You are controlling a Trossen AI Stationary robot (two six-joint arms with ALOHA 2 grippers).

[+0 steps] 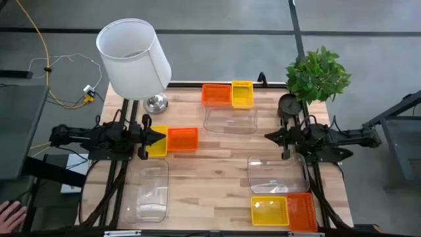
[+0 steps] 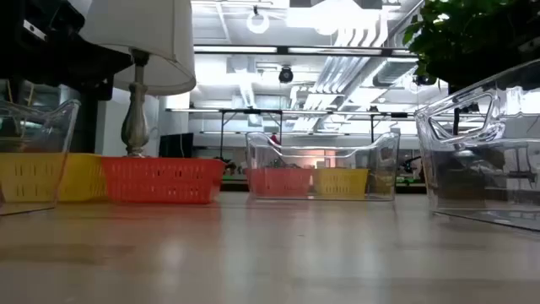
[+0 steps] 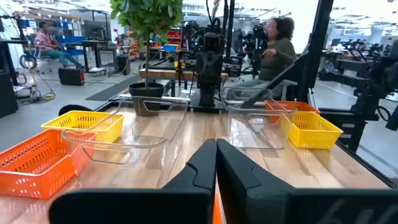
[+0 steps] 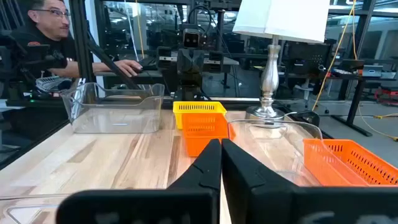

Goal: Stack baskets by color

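Note:
Three pairs of baskets stand on the table, each pair side by side. An orange basket (image 1: 216,94) and a yellow basket (image 1: 242,94) are at the far edge. A yellow basket (image 1: 156,146) and an orange basket (image 1: 183,139) are at mid left. A yellow basket (image 1: 270,210) and an orange basket (image 1: 302,212) are at the near right. My left gripper (image 1: 161,136) is shut, level above the mid-left yellow basket and pointing right. My right gripper (image 1: 268,136) is shut, level at mid right and pointing left. Both show with nothing held: the left gripper (image 3: 216,163), the right gripper (image 4: 221,158).
Three clear tubs stand on the table: one (image 1: 230,120) near the far baskets, one (image 1: 277,174) at the right, one (image 1: 150,191) at the near left. A lamp (image 1: 135,59) stands at the far left and a potted plant (image 1: 318,76) at the far right. A person's hand (image 1: 8,214) shows beyond the left edge.

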